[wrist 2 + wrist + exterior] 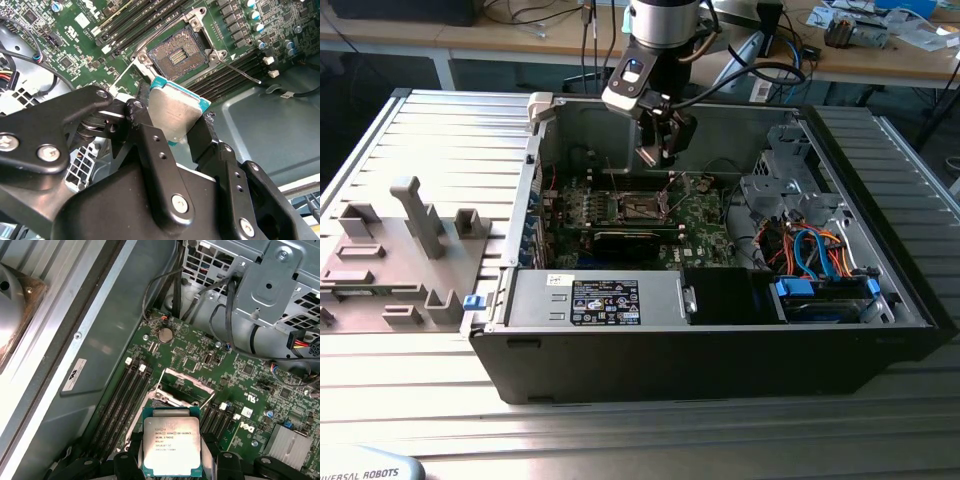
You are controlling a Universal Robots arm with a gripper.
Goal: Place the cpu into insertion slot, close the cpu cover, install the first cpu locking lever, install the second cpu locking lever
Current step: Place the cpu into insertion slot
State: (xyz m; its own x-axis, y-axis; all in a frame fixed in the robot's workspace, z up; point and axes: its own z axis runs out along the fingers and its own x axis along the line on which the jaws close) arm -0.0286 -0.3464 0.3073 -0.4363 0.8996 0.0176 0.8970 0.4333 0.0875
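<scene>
My gripper [658,155] hangs inside an open computer case, a little above the green circuit board, and is shut on the cpu. The cpu [175,112] is a flat square chip with a silver-grey top, pinched by its edges between two black fingers [142,127]; its printed top also faces the first wrist view [171,442]. The insertion slot [181,52] lies open and bare just beyond the chip, dark inside a silvery rim. A thin silvery frame, the cpu cover [187,376], stands raised at the socket. A thin wire lever [240,70] sticks out beside the socket.
Black memory slots [125,395] run along both sides of the socket. In the exterior view the case [720,340] holds a power supply [600,300] at the front and a drive cage with blue and orange cables [815,250] at the view's right. A grey fixture plate [400,250] lies at the view's left.
</scene>
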